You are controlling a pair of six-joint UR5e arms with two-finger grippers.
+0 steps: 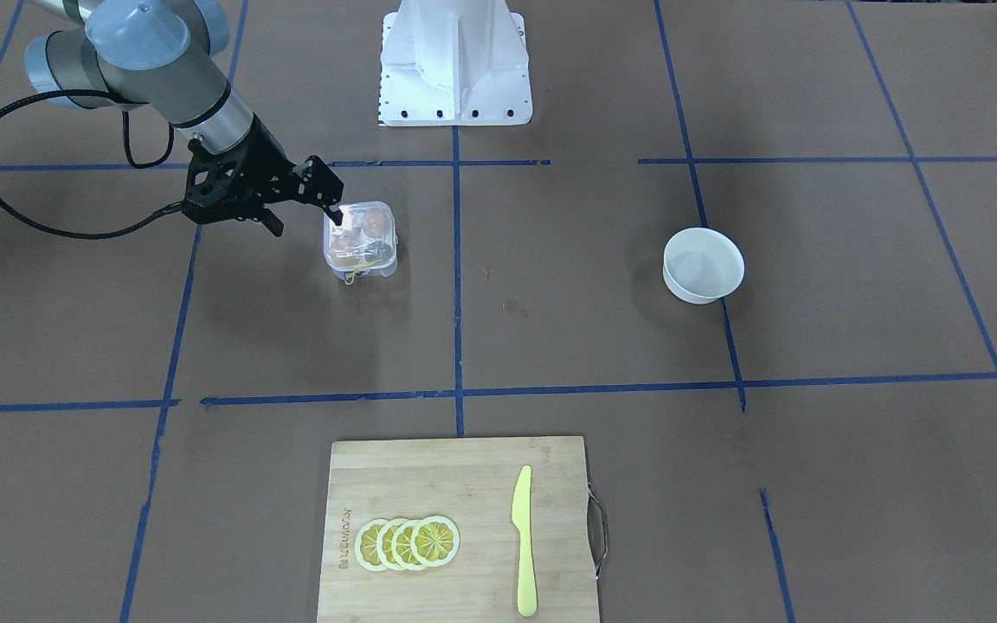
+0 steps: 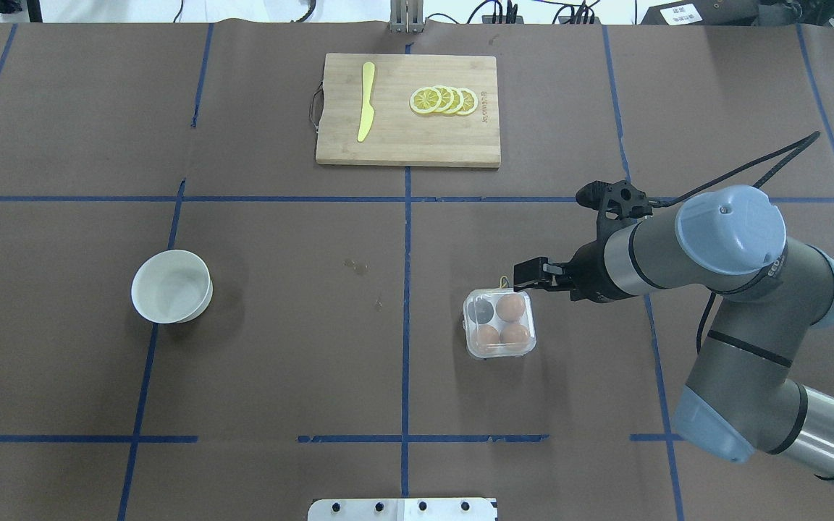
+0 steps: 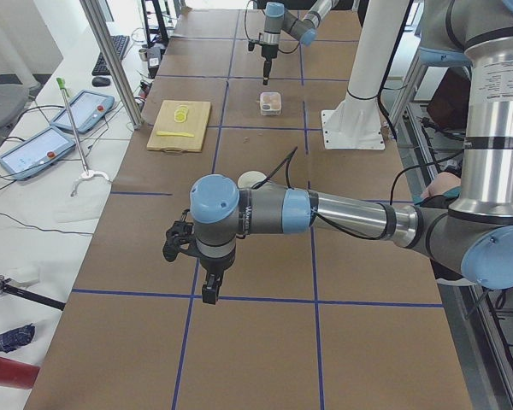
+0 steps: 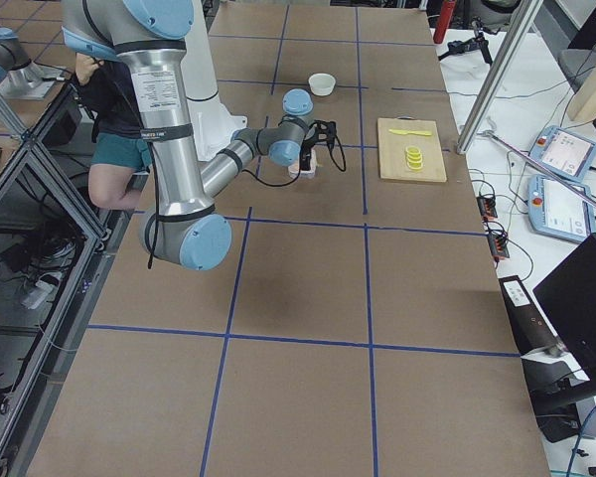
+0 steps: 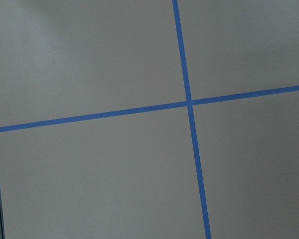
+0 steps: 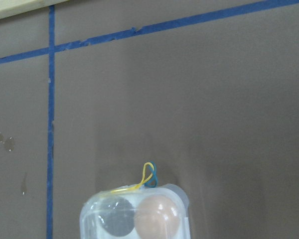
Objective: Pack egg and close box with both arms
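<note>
Three eggs sit in the closed box, with the right hand at its edge.

You can see the eggs (image 2: 510,307) filling three cells of the box (image 2: 499,323), under the lowered clear lid, while the fourth cell shows dark grey. The box stands on the surface (image 2: 279,362) just to the robot's right of the centre tape line, and its yellow string (image 6: 147,177) loops out from the far edge. The right hand (image 2: 531,273) hangs by the box's right side with its fingers wide open and nothing between them. You cannot tell whether it touches the lid. The left hand (image 3: 210,293) points down over bare surface well apart from the box, and you cannot tell how wide it is. A white bowl (image 2: 201,302) stands on the robot's left. Lemon slices (image 2: 444,100) and a yellow knife (image 2: 365,101) lie on the cutting board (image 2: 402,148).
</note>
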